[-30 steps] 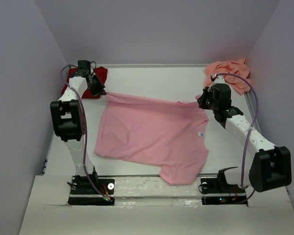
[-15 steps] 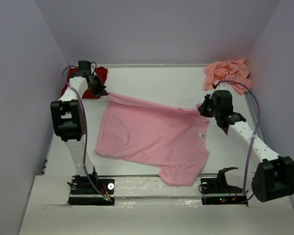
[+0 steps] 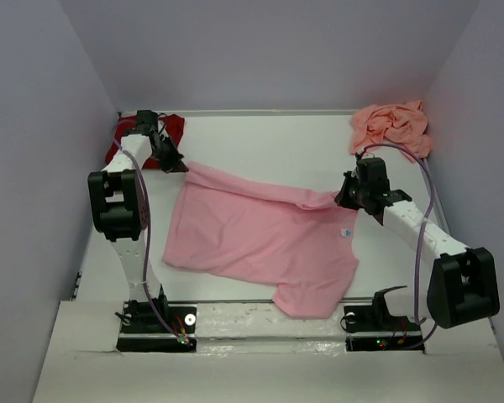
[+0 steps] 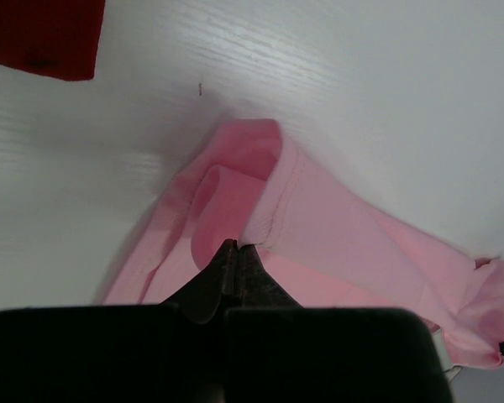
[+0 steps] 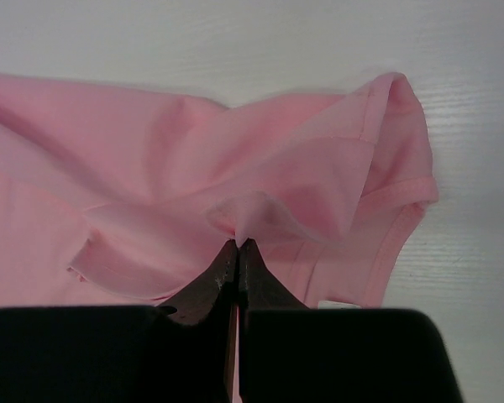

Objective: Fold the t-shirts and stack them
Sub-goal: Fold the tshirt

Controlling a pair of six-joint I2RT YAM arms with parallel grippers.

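Pink cloth of the light pink t-shirt [image 3: 260, 239] lies spread across the middle of the worktop [image 3: 269, 143]. The left gripper [image 3: 175, 164] and right gripper [image 3: 343, 196] are each clamped on one end of its far edge. In the far corners are the folded dark red t-shirt [image 3: 172, 128] on the left and the bunched salmon-pink t-shirt [image 3: 392, 126] on the right.

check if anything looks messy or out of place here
The salmon-pink t-shirt lies crumpled far right, the dark red t-shirt folded far left; the light pink t-shirt lies askew, pinched by the left gripper and right gripper.
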